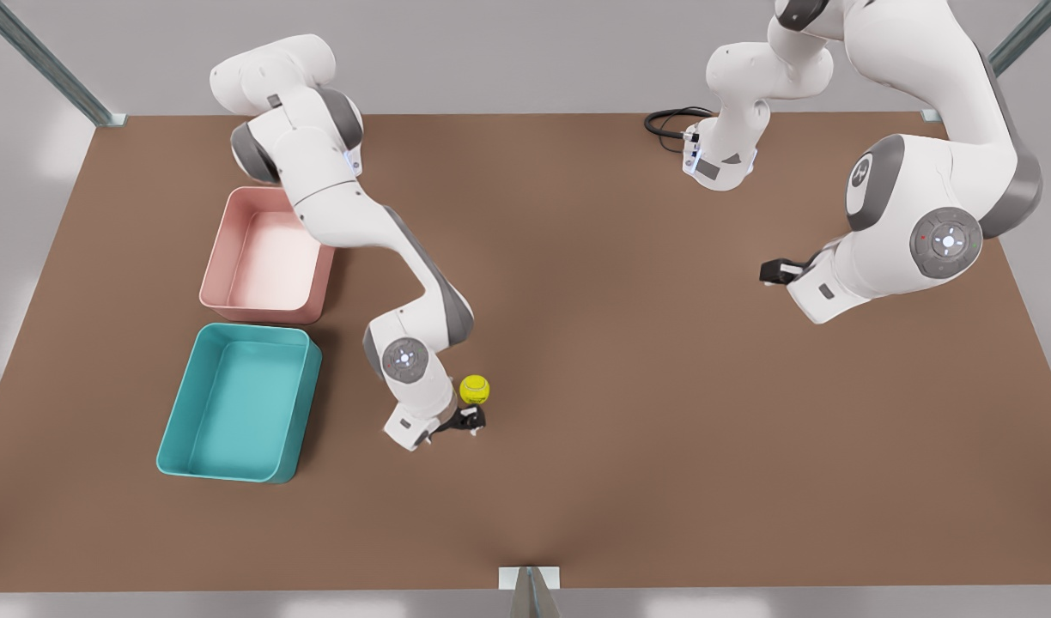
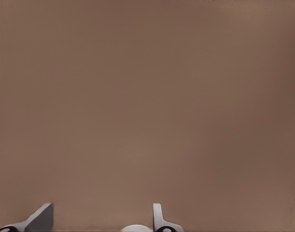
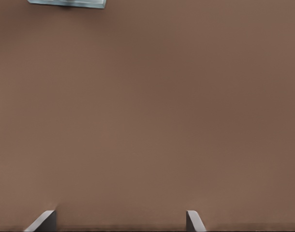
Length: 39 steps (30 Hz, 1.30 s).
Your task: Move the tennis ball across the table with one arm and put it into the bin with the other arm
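Round yellow-green tennis ball (image 1: 474, 389) on matte table (image 1: 628, 386) beside spread right gripper (image 1: 463, 422); left gripper (image 1: 769, 272) spread, waiting.

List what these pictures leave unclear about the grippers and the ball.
- Front view: whether the gripper beside the tennis ball touches it; too small, under its wrist.
- Front view: the pink tub's far corner, behind that arm.
- Wrist views: left gripper and right gripper open over bare table, fingers cut by the frame edge.
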Available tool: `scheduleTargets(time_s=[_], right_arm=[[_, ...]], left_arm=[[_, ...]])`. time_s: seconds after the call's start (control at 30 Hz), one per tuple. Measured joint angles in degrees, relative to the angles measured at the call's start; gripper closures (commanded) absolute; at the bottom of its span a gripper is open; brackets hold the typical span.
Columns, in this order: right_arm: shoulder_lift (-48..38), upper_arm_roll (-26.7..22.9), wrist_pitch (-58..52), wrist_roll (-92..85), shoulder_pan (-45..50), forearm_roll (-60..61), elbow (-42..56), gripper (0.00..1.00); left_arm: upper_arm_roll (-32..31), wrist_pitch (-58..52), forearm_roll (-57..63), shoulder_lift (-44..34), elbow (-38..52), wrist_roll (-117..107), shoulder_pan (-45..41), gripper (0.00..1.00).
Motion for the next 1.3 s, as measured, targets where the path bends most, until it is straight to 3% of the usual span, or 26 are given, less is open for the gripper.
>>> scheduleTargets(time_s=[0.4, 1.3], right_arm=[[-6.3, 2.1, 1.1, 5.0, 0.8, 0.4, -11.8, 0.00], [-1.5, 2.1, 3.6, 8.8, 3.7, -0.2, -13.0, 0.00]], left_arm=[[0.0, 0.0, 0.0, 1.0, -0.1, -7.6, 0.0, 0.00], [0.0, 0.1, -0.8, 1.4, -0.1, -13.8, 0.4, 0.00]])
